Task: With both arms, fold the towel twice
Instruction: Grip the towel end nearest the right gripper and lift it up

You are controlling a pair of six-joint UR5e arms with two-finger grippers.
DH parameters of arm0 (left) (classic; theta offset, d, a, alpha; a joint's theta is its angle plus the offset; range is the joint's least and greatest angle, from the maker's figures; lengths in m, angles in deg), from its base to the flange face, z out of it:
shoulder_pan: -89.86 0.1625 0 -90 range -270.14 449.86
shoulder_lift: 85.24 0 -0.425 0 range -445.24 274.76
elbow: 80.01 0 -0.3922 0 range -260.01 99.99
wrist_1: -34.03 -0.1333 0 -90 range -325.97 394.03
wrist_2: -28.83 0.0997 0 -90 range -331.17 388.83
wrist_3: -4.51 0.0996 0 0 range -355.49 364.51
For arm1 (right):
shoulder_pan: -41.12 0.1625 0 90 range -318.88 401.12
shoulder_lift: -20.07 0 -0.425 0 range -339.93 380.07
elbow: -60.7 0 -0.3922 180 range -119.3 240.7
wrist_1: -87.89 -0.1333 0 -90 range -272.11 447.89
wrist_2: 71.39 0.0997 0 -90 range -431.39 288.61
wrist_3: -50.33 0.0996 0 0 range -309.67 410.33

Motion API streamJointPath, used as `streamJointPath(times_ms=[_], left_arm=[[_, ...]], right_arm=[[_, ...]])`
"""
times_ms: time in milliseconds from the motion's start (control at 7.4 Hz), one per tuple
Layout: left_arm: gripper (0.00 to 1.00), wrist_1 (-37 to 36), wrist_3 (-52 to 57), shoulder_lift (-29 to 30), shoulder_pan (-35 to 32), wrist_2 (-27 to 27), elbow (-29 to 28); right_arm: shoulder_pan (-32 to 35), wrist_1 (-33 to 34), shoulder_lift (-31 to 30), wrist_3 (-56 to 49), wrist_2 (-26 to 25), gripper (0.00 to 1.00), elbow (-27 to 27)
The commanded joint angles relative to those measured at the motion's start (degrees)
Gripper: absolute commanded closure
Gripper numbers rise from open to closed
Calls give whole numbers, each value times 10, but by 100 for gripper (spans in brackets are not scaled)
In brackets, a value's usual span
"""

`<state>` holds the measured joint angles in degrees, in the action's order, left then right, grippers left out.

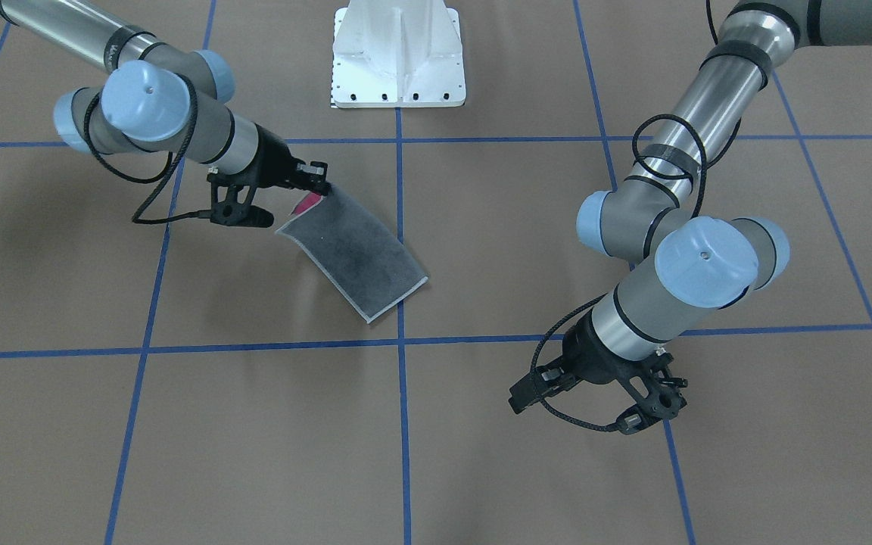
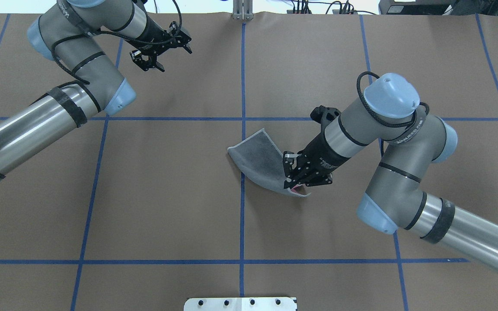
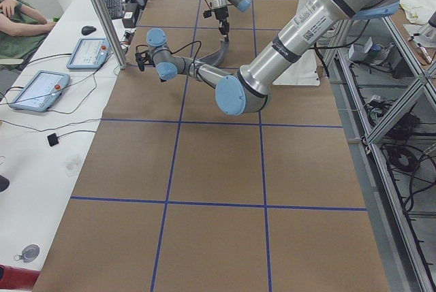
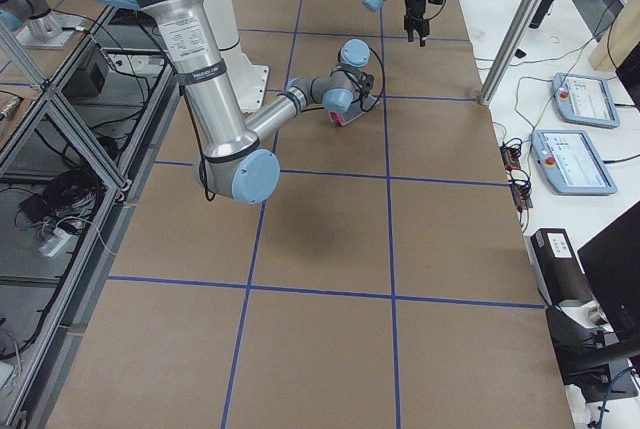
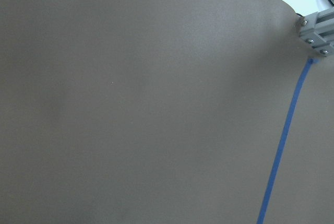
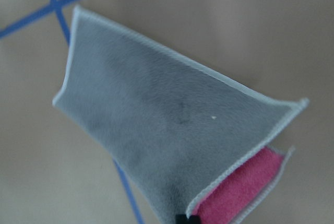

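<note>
Dark grey terry faces outward on the towel [image 1: 360, 257] in the front-facing view. Pink shows only between the layers at the held end, so I judge the first fold done. The towel sits out in front of the white pedestal base [image 1: 398, 57], slightly toward the robot's right. The right gripper [image 1: 319, 182] pinches the end nearer the base and holds it raised, while the far end rests on the table. The left gripper [image 1: 523, 395] hangs farther from the base on the other side, holding nothing.

From overhead, the towel [image 2: 260, 157] curls up off the paper ahead of the base [image 2: 240, 303], with the right gripper [image 2: 292, 183] clamped on its corner. The left gripper [image 2: 184, 41], fingers parted and empty, is at the table edge farthest from the base.

The two side views show both grippers, though small.

The left wrist view shows brown paper, a blue tape line [image 5: 282, 140] and a grey metal bracket.

The right wrist view shows the doubled towel [image 6: 167, 130] with pink inside. The second fold remains to be made.
</note>
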<state>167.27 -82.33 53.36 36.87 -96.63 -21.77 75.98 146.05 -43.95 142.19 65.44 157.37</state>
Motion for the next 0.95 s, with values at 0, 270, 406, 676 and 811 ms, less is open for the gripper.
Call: streamJointPath(times_ms=[0,270,406,676,811], left_arm=[[0,0,0,0,0,0,-2],[0,1,0,-1,0,0,-2],[0,2,1,-3,0,0,-2],[0,3,0,-4,0,0,-1],[0,3,1,-4,0,0,-1]], right_arm=[[-58,-1,28,28,-10,100,5],[-98,1,47,47,-66,100,-2],[-100,3,54,56,-70,100,-3],[-100,-1,82,85,-73,57,-29],[-99,-6,82,85,-94,1,-29]])
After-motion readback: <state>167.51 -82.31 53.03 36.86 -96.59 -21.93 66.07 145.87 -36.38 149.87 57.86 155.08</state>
